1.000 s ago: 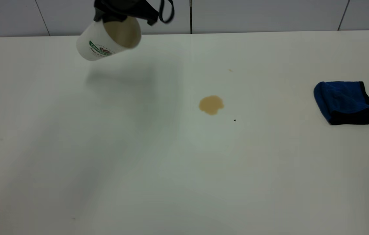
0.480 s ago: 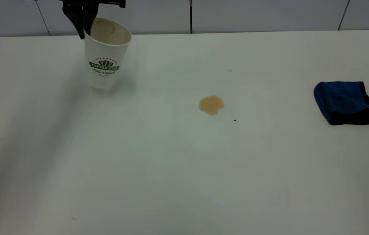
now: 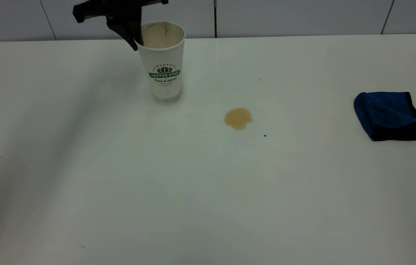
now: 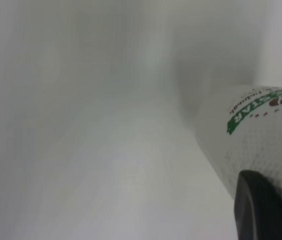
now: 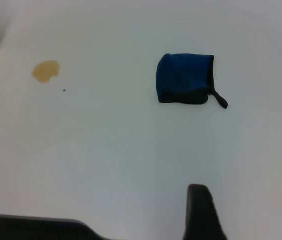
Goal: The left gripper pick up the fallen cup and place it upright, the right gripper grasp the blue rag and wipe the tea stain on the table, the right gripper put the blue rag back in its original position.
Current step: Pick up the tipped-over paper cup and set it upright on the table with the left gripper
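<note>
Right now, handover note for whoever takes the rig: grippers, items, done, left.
Left gripper: at the far side of the table, shut on the cup at its rim, one finger inside, one outside.
Cup: upright, base just above the table, logo facing the exterior camera; not released.
Right gripper: out of the exterior view, both fingers show in its wrist view, above the table short of the blue rag.
Tea stain: unwiped, mid-table.
Rag: untouched at the right edge.
Left: release cup, grasp rag, wipe stain, return rag.

Lab: bare white table [image 3: 208, 202], panelled wall [image 3: 303, 16]
</note>
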Controlling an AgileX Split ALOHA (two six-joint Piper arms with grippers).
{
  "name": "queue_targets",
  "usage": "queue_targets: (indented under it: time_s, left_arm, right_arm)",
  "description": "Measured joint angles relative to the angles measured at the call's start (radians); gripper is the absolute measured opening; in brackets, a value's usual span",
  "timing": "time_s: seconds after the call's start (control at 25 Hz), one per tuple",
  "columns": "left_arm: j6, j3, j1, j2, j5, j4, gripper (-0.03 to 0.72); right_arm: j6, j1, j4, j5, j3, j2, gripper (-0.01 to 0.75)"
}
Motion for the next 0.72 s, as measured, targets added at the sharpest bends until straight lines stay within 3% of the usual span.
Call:
queue_targets:
  time_s: [0.32,0.56,0.72]
  left_arm:
    - [0.0,0.0,0.009,0.052,-0.043,-0.126,0.01]
    - [-0.001,-0.001,0.01,0.075,-0.046,-0.136,0.014]
    - [0.002,-0.001,0.01,0.079,-0.049,-0.149,0.056]
  right_arm:
    - [0.0,0.0,0.0,0.0,0.0,0.0,0.509]
    - [0.0,0.0,0.0,0.0,0.0,0.0,0.509]
    - [0.0,0.0,0.0,0.0,0.0,0.0,0.509]
